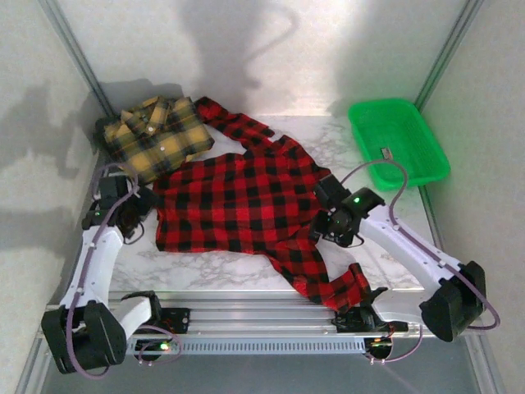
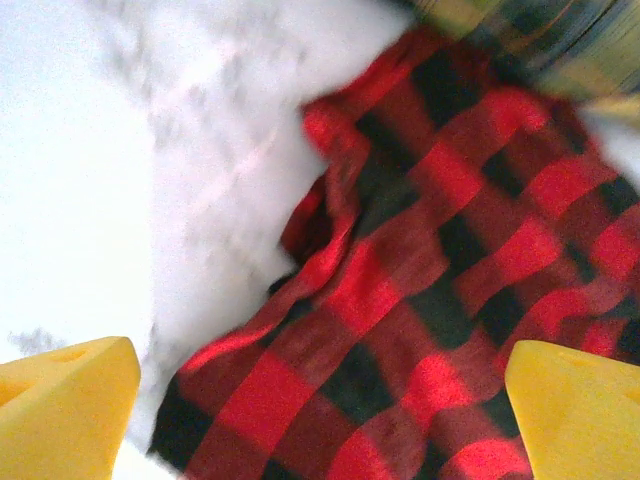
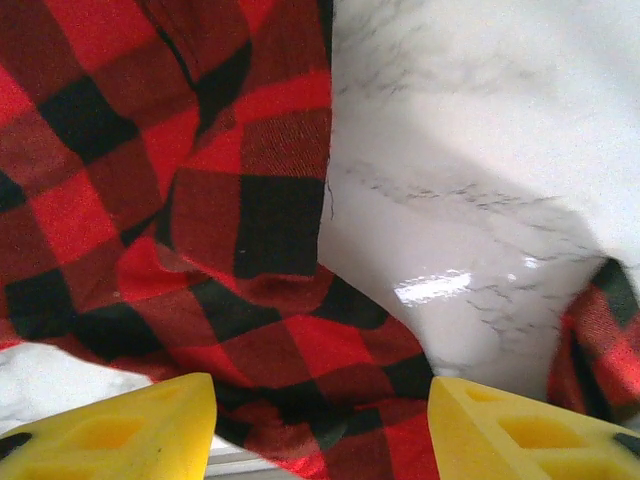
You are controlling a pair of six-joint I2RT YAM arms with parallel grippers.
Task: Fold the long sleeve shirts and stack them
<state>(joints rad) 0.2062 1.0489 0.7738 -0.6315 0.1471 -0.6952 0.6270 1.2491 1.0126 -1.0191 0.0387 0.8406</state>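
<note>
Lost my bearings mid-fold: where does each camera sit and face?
Top external: above and behind left arm and right arm, looking down on red shirt, yellow shirt, tray.
Left wrist: looks down past left tool at the red shirt's edge.
Right wrist: past right tool at red shirt, table.
All share the red shirt.

A white, marble-patterned counter (image 1: pixel 332 148) is observed. A red-and-black check shirt (image 1: pixel 238 205) is laid spread out across its middle. One sleeve is extended toward the far left and the other trails to the near edge at the right. A yellow-and-black check shirt (image 1: pixel 156 135) is noted folded at the far left corner, just beside the red shirt's far sleeve. A green plastic tray (image 1: pixel 406 131) is placed at the far right corner, apart from both shirts.
</note>
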